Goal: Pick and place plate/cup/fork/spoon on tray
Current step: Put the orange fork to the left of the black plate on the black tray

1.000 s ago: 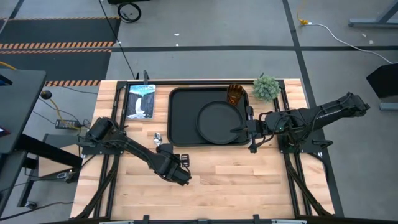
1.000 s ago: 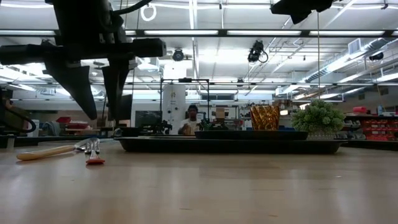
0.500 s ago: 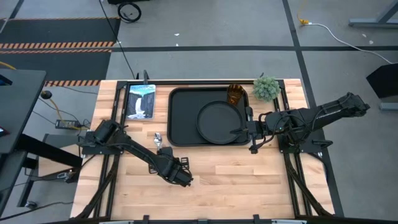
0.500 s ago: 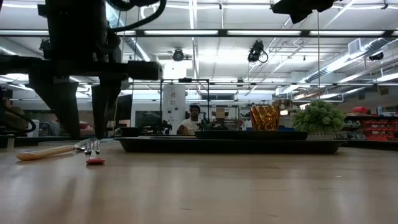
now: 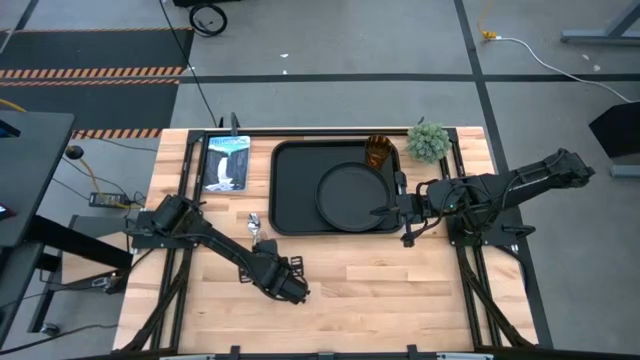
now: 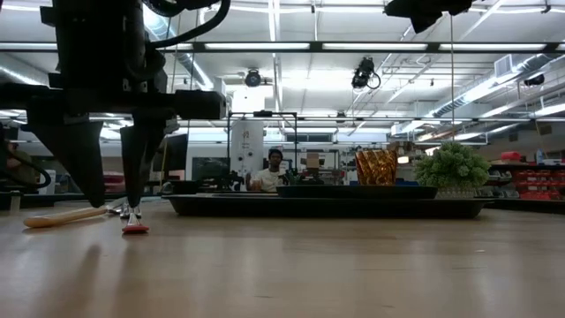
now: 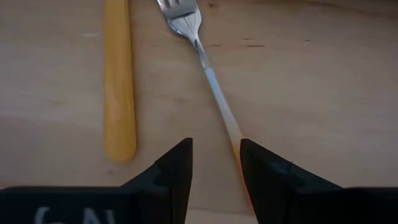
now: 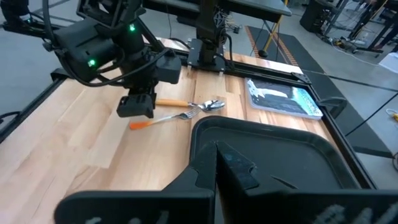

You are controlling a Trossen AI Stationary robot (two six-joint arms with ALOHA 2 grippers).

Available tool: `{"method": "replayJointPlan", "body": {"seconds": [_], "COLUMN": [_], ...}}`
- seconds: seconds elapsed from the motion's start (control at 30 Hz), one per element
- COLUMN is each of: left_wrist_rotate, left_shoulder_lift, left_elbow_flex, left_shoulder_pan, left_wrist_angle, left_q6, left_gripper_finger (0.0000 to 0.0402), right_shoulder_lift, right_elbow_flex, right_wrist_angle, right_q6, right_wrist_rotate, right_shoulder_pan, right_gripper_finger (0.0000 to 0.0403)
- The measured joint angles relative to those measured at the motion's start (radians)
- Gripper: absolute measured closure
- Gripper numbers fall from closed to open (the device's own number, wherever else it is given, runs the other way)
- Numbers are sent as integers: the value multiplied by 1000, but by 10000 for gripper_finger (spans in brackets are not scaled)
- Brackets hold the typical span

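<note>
High view: the left gripper (image 5: 268, 252) sits in the lower centre-left of the frame, over the wooden table (image 5: 400, 275), just below the spoon (image 5: 254, 222). The tray (image 5: 295, 190) lies at upper centre, holding the plate (image 5: 350, 195) in its right half and the cup (image 5: 378, 152) in its upper right corner. The right gripper (image 5: 385, 210) rests at the plate's right edge; its jaws are shut.

Low view: the left gripper (image 6: 108, 199) hangs at left, fingers apart, tips just above the fork (image 6: 132, 215).

Left wrist view: the jaws stand spread, gripping nothing; the fork (image 7: 205, 68) runs diagonally from top centre toward the right finger (image 7: 264, 168), the spoon's yellow handle (image 7: 118, 81) beside it at upper left.

Right wrist view: fork (image 8: 165, 119) and spoon (image 8: 193, 104) lie left of the tray (image 8: 267, 140), under the left gripper (image 8: 135, 107)
</note>
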Motion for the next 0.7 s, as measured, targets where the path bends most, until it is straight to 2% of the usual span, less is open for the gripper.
{"method": "replayJointPlan", "body": {"seconds": [0.7], "left_wrist_rotate": [-28], "left_shoulder_lift": [22], "left_elbow_flex": [-29], "left_shoulder_pan": [31], "left_wrist_angle": [33], "left_q6": [-24], "left_gripper_finger": [260], "right_shoulder_lift": [0], "right_elbow_flex": [0], "right_wrist_angle": [4], "right_q6": [5], "right_wrist_rotate": [-17], "right_shoulder_pan": [1], "right_gripper_finger": [394]}}
